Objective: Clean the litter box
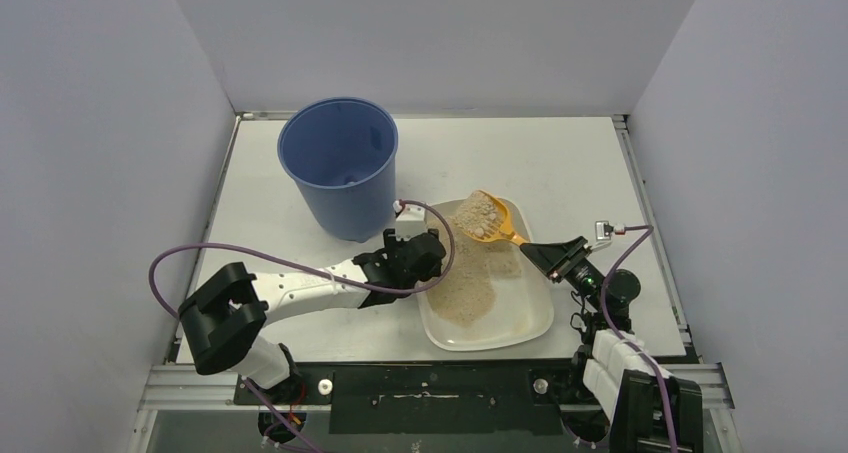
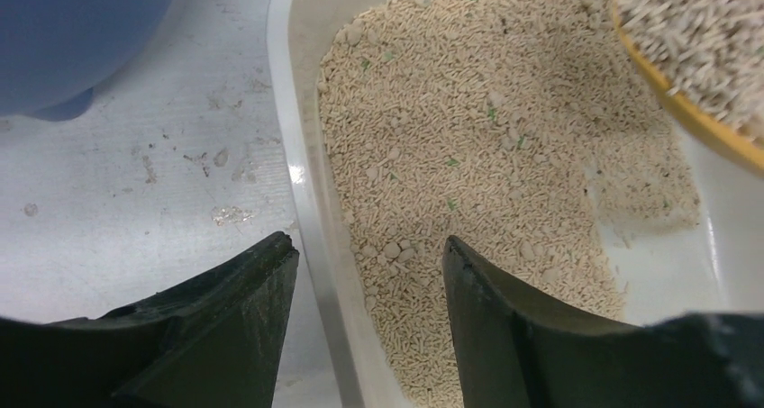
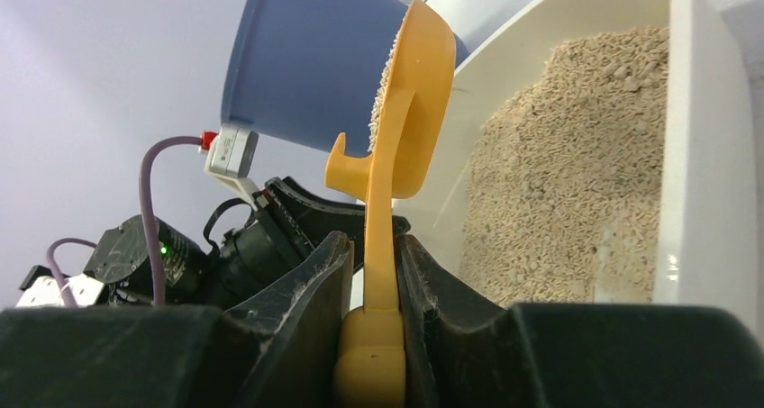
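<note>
At the bottom of the top view, the two arms are fixed to the near edge of the table (image 1: 570,163). Just above them, in the lower middle of the picture, lies the litter box (image 1: 540,318). It is a flat white tray with tan sand (image 1: 465,293) on its left and far parts and bare white floor at the lower right.

The left gripper (image 1: 425,253) sits at the tray's left edge. Its jaws are wide apart and hold nothing. In the left wrist view one jaw is over the table and the other is over the sand, with the tray's rim between them. I cannot tell if they touch the rim.

The right gripper (image 1: 540,253) reaches in from the right side of the tray. Its jaws are squeezed tight on the handle of a yellow scoop (image 1: 487,219). The scoop is full of sand and is held up over the far end of the tray.

Behind it, toward the upper left, a tall blue bucket (image 1: 338,163) stands on the table near the tray's far left corner. A purple cable (image 1: 300,265) loops around the left arm.
</note>
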Robot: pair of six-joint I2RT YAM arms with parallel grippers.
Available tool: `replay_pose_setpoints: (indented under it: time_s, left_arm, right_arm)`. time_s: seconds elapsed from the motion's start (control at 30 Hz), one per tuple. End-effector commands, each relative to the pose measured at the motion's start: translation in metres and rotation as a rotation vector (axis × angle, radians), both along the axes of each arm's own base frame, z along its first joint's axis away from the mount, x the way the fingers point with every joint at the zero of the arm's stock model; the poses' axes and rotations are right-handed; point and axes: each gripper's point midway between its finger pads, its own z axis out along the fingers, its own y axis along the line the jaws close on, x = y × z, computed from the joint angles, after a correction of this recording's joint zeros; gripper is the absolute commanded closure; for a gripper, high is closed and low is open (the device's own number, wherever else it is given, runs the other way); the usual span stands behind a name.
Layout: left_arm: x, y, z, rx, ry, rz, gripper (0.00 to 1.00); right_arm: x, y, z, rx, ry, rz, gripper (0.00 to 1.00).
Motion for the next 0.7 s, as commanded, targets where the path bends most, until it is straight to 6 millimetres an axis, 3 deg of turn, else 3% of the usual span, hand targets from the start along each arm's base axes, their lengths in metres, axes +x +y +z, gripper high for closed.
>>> replay_pose_setpoints:
  time_s: [0.0,0.23,0.33,0.47,0.57,0.67]
  left_arm:
    - [0.012,-0.014,0.050,-0.050,-0.053,-0.029,0.41]
    - [0.003,-0.029,0.100,-0.059,-0.037,-0.159,0.36]
    - [-0.006,-0.031,0.126,-0.078,-0.036,-0.228,0.34]
    - [-0.017,-0.026,0.161,-0.108,-0.054,-0.292,0.28]
    - [-0.024,-0.020,0.184,-0.132,-0.076,-0.323,0.26]
    - [-0.027,-0.014,0.206,-0.160,-0.112,-0.335,0.25]
  right_arm:
    - [-0.035,0.010,-0.023,0.071,0.057,0.052,1.00]
    - [-0.046,0.019,-0.007,0.132,0.048,0.107,1.00]
    - [-0.044,0.015,-0.014,0.136,0.085,0.083,1.00]
    - [-0.052,0.023,-0.001,0.151,0.055,0.139,1.00]
    - [-0.044,0.015,-0.009,0.183,0.115,0.080,1.00]
    - [-0.052,0.026,0.006,0.188,0.076,0.153,1.00]
